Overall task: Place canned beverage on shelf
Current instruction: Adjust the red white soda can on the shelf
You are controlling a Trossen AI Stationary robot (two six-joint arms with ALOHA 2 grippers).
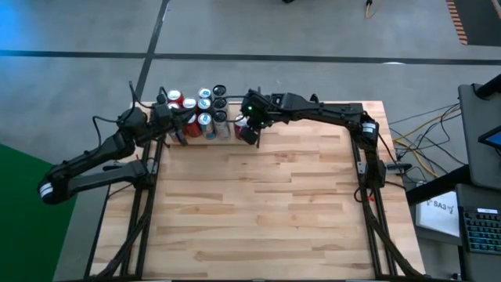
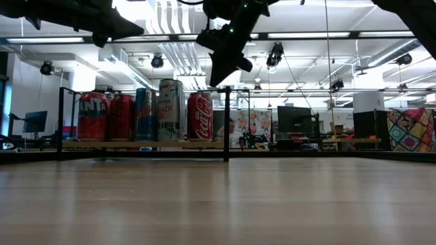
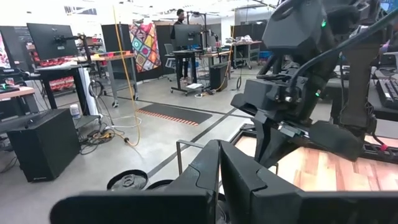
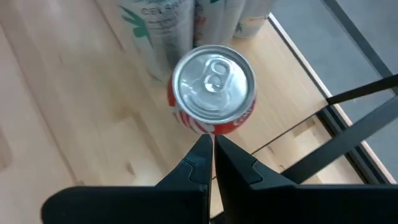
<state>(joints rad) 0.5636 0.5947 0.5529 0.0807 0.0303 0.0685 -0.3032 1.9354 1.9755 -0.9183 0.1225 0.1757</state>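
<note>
1. Butcher-block table (image 1: 258, 211): pale wood strips in a staggered pattern, smooth finish, on a black frame. Open workshop behind it, with ceiling strip lights, monitors and a patchwork quilt.
2. Shelf (image 2: 146, 144): light plank at the table's far edge, thin black rods around it, two black upright rods (image 2: 226, 122) at the front.
3. Cans on the shelf: five stand in the front row in the low view; the high view shows further tops behind, exact total unclear. Cylinders with silver or dark lids.
4. Red cola can (image 4: 213, 90) stands upright on the plank at the row's right end, pull-tab lid up, apart from any finger.
5. Right gripper (image 4: 213, 142) hangs just above that can, fingers pressed together, nothing held.
6. Left gripper (image 3: 219, 163) is raised over the cans' left side, fingers together, nothing held.
</note>
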